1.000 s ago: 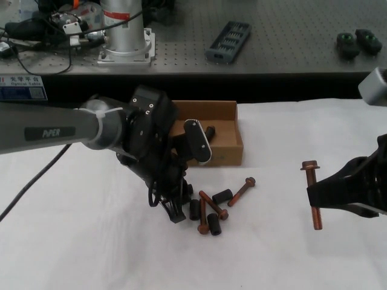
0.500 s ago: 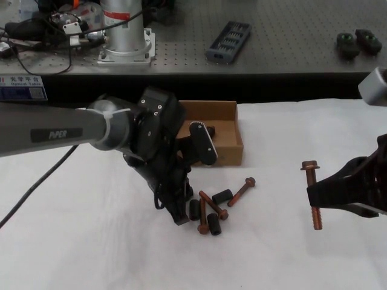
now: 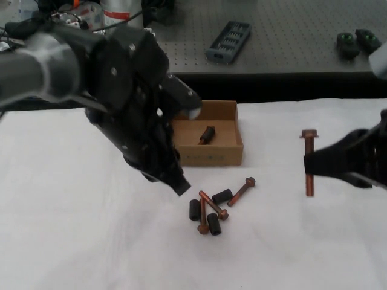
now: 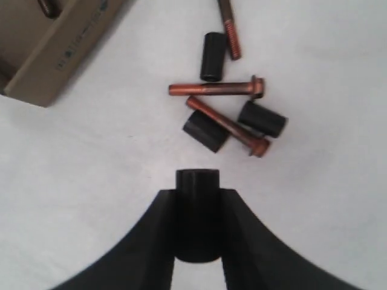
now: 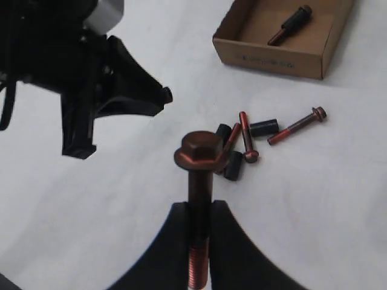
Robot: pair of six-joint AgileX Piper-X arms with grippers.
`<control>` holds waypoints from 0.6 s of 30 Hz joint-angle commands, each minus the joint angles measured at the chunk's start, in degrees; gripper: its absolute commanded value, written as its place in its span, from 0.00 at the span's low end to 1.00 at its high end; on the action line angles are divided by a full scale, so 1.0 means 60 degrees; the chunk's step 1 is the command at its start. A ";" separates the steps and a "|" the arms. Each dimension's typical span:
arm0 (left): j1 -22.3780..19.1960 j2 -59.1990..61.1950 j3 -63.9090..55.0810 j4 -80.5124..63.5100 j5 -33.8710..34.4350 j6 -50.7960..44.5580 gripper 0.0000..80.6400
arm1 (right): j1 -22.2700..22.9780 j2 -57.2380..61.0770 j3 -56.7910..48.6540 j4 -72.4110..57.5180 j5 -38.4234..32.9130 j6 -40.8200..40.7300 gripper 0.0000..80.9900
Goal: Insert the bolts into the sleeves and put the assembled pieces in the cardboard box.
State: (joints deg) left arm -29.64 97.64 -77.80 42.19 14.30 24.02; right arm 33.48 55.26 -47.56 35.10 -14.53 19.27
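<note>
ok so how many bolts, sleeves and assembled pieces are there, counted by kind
bolts: 4 (3 loose bolts, 1 held bolt)
sleeves: 4 (3 loose sleeves, 1 held sleeve)
assembled piece: 1, in the cardboard box
total: 9 pieces

Bright, even light — soft, faint shadows

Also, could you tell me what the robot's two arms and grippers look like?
The left gripper and the right gripper are both matte black, each with two broad fingers that curve inward to narrow flat tips. The left arm is a grey tube that ends in a bulky black wrist housing with small pale screw heads and a light-coloured part on its side.
</note>
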 commanded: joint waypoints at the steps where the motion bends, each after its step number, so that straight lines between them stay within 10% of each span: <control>1: 0.0005 -0.0576 0.0085 0.0213 0.0861 -0.0590 0.01 | -0.0059 0.0034 -0.0027 -0.0590 -0.0186 0.0338 0.02; 18: -0.0061 -0.4494 0.5036 -0.6410 0.4657 -0.4866 0.01 | 0.0023 0.0984 -0.0027 -0.3184 -0.1151 0.2233 0.02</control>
State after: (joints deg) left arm -29.79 75.92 -54.94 20.64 35.20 4.58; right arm 33.48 60.89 -47.56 18.18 -19.91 31.78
